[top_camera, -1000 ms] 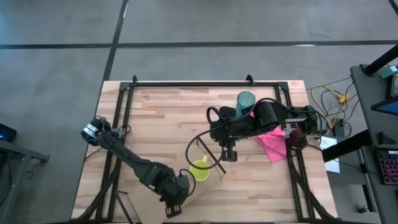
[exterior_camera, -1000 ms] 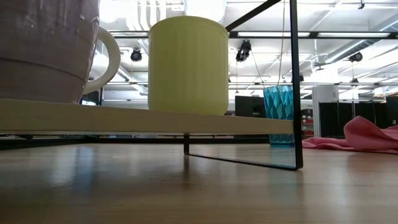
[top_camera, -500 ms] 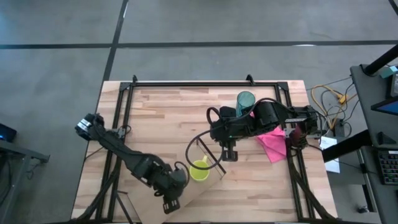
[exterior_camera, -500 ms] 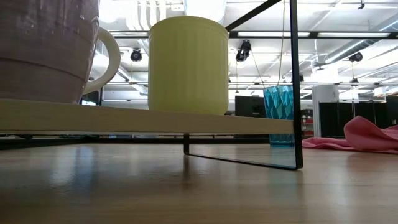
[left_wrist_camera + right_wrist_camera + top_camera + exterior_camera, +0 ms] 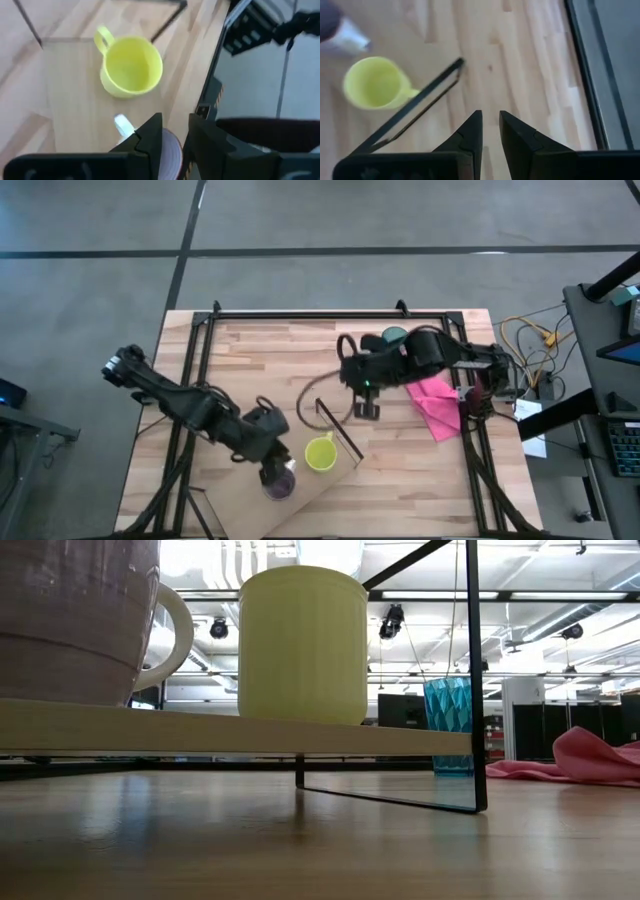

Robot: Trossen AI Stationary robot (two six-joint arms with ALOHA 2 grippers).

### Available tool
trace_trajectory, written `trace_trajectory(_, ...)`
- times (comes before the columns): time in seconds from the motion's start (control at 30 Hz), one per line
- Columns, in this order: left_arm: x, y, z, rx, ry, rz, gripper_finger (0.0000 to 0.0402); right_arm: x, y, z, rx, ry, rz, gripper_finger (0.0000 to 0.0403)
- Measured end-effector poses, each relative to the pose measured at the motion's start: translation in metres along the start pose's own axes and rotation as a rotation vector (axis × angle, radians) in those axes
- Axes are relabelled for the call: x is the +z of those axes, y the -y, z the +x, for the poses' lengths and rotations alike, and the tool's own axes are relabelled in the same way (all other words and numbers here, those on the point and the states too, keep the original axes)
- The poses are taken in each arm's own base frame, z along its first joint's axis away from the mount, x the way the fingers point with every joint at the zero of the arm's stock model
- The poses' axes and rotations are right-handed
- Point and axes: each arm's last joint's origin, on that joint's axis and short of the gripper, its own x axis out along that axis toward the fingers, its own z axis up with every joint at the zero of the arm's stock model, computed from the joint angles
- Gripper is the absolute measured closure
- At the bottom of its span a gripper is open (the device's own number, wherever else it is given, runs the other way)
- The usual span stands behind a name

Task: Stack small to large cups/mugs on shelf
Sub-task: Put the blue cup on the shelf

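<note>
The purple cup (image 5: pixel 281 484) and the yellow mug (image 5: pixel 320 453) stand upright on their bases, side by side on the shelf board (image 5: pixel 318 486). The low view shows the same, purple cup (image 5: pixel 70 620) beside yellow mug (image 5: pixel 303 645). The teal tumbler (image 5: pixel 394 334) stands on the table near the far edge, half hidden by the right arm. My left gripper (image 5: pixel 272 472) is over the purple cup, open by a narrow gap. My right gripper (image 5: pixel 368 410) hangs over the table beyond the shelf's dark frame (image 5: pixel 338 430), also narrowly open. I cannot tell whether my left gripper's fingers touch the purple cup's rim (image 5: pixel 173 145). The cup stands upright on the shelf board.
A pink cloth (image 5: pixel 435 402) lies on the table to the right of my right gripper. The shelf's thin dark frame (image 5: pixel 478 690) stands upright at the board's end, between the mug and the tumbler (image 5: pixel 448 725). A black rail frames the tabletop.
My left arm has risen and drawn a little toward the table's far side. The purple cup now shows from above. My right gripper has drawn a little toward the far edge. Both cups on the shelf kept still.
</note>
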Motion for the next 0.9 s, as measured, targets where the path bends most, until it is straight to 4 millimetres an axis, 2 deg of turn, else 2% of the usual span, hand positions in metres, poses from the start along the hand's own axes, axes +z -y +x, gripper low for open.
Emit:
trace_trajectory(0.1, 0.004, -0.004, -0.016, -0.010, 0.058, 0.022, 0.0320, 0.003, 0.020, 0.005, -0.030, -0.008, 0.077, 0.0344)
trace_trajectory(0.23, 0.006, -0.008, -0.031, -0.002, 0.129, 0.078, 0.0320, 0.005, 0.057, 0.013, -0.072, -0.026, 0.254, 0.0344)
trace_trajectory(0.37, 0.009, -0.011, -0.041, 0.003, 0.170, 0.126, 0.0320, 0.003, 0.095, 0.024, -0.122, -0.057, 0.423, 0.0344)
trace_trajectory(0.53, 0.009, -0.015, -0.047, 0.024, 0.177, 0.195, 0.0320, -0.007, 0.131, 0.048, -0.155, -0.153, 0.534, 0.0344)
trace_trajectory(0.67, 0.005, -0.021, -0.048, 0.078, 0.139, 0.220, 0.0320, -0.021, 0.145, 0.075, -0.144, -0.278, 0.575, 0.0344)
trace_trajectory(0.9, 0.005, -0.024, -0.053, 0.081, 0.140, 0.238, 0.0320, -0.051, 0.157, 0.114, -0.171, -0.478, 0.601, 0.0344)
